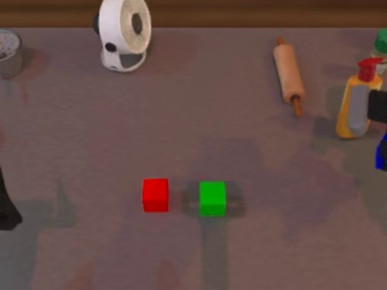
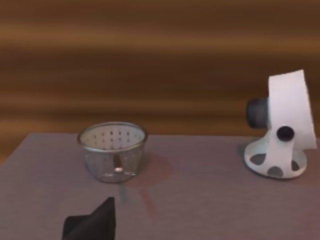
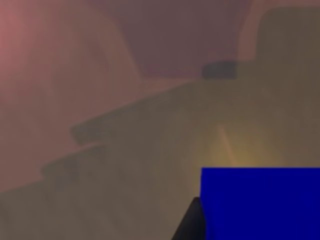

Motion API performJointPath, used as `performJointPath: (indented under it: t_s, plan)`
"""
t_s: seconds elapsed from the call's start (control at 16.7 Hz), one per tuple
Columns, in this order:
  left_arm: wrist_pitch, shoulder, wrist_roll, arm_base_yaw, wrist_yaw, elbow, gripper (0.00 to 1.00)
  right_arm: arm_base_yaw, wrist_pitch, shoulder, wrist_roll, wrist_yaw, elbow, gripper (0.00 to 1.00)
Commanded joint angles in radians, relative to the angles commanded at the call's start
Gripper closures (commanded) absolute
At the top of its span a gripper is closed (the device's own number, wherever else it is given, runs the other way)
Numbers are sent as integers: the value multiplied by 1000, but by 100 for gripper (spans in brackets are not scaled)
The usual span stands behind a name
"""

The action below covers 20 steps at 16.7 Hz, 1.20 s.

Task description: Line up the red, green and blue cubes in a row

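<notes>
The red cube [image 1: 155, 194] and the green cube [image 1: 212, 198] sit side by side near the middle of the table, with a cube-wide gap between them. A sliver of the blue cube [image 1: 381, 154] shows at the top view's right edge. It fills a corner of the right wrist view [image 3: 260, 200]. My right gripper [image 1: 382, 142] is shut on it, and one dark finger [image 3: 192, 222] presses against its side. My left gripper [image 1: 7, 211] is parked at the left edge, open and holding nothing. Only one of its fingers [image 2: 92, 222] shows.
A white fan [image 1: 124, 33] stands at the back left and a metal strainer bowl [image 1: 9, 51] at the far left corner. A wooden rolling pin [image 1: 289, 72] lies at the back right. Beside my right arm stand a yellow bottle [image 1: 357, 103] and a green-capped item [image 1: 381, 43].
</notes>
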Motion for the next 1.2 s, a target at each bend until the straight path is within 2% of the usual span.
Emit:
performJointPath:
  t_s: [0.18, 0.3, 0.66, 0.84, 1.2]
  plan:
    - [0, 0, 0, 0, 0, 0, 0, 10, -3, 9, 8, 0, 7, 100]
    - [0, 0, 0, 0, 0, 0, 0, 67, -20, 25, 31, -1, 36, 100]
    - [0, 0, 0, 0, 0, 0, 0, 391, -94, 84, 158, -1, 163, 100]
    - [0, 0, 0, 0, 0, 0, 0, 501, -116, 97, 212, 1, 211, 100]
    - [0, 0, 0, 0, 0, 0, 0, 518, -115, 95, 226, 1, 216, 100]
